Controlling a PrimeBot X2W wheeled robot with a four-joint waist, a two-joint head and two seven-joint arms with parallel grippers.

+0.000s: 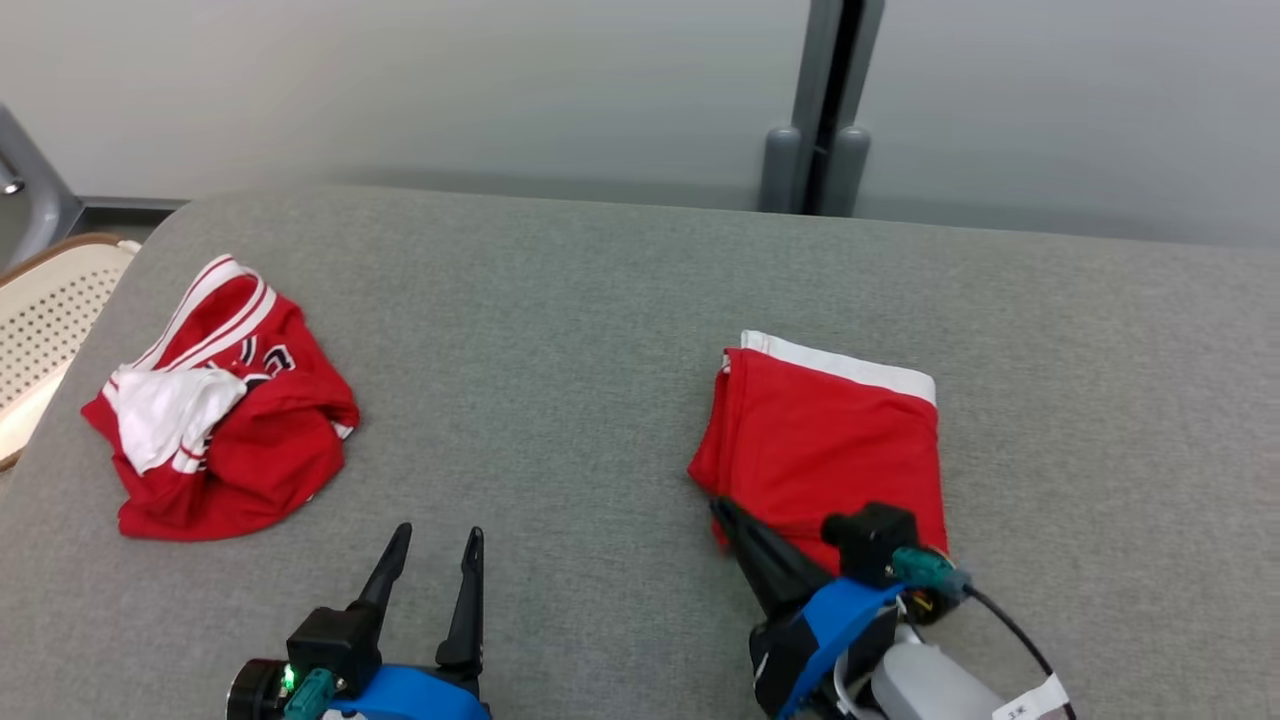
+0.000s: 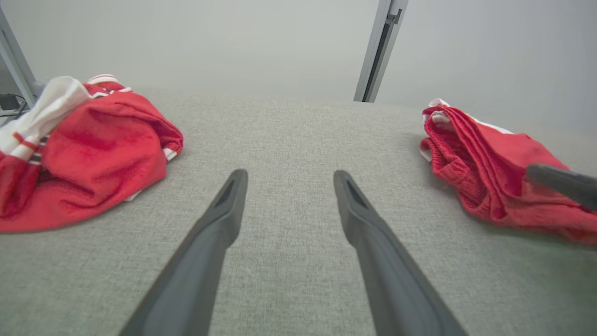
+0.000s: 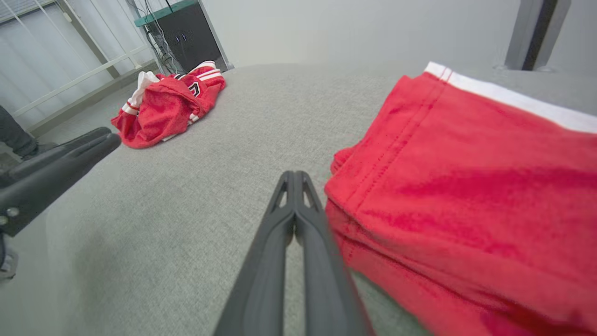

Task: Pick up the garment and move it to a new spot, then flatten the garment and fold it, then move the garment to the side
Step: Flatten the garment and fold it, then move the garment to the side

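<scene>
The folded garment point(image 1: 830, 450) is lying as a tidy red rectangle, with a white band along its far edge, on the right half of the grey desk point(image 1: 580, 330). Judging by that shape, the folding is looking done and the step in hand is shifting it to the side.

To do that well, the closed fingers should probably be kept low to the desk and laid broadside against the thick stacked edge. That way all the layers would be travelling together instead of the top one riding up or the fold opening. A slow, straight push away from the middle seems safest.

The right pincer point(image 1: 724, 510) is resting fully closed with nothing between its fingers. Its tips are sitting at the garment's near left corner, though I cannot tell whether they are touching the cloth.

The left pincer point(image 1: 438, 535) is hanging wide open and empty over bare desk, well apart from the folded garment. A crumpled red-and-white jersey point(image 1: 220, 420) is lying at the far left.
</scene>
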